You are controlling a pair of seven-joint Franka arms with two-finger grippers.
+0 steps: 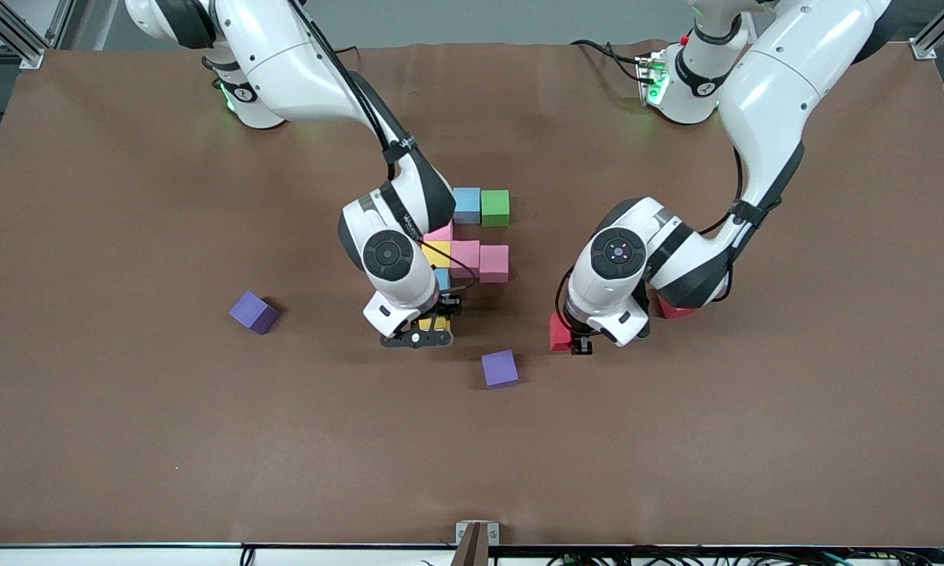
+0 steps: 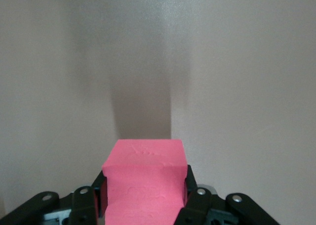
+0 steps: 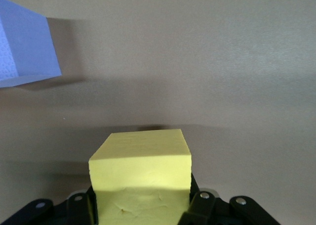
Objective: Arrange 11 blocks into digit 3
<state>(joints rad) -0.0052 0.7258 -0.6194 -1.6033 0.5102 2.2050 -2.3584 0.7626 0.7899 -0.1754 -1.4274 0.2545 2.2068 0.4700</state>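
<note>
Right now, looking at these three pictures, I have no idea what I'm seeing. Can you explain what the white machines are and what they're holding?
These are two white robot arms fixed to a brown-covered table. The large picture comes from a high camera facing them. The other two come from a camera on each arm's wrist. The left arm's jaws are shut on a red foam cube. The right arm's jaws are shut on a yellow foam cube, beside a cluster of blue, green, pink and yellow foam cubes. One purple foam cube and a second purple cube lie loose, nearer the front camera than the cluster. Another red cube sits partly hidden under the left arm.
</note>
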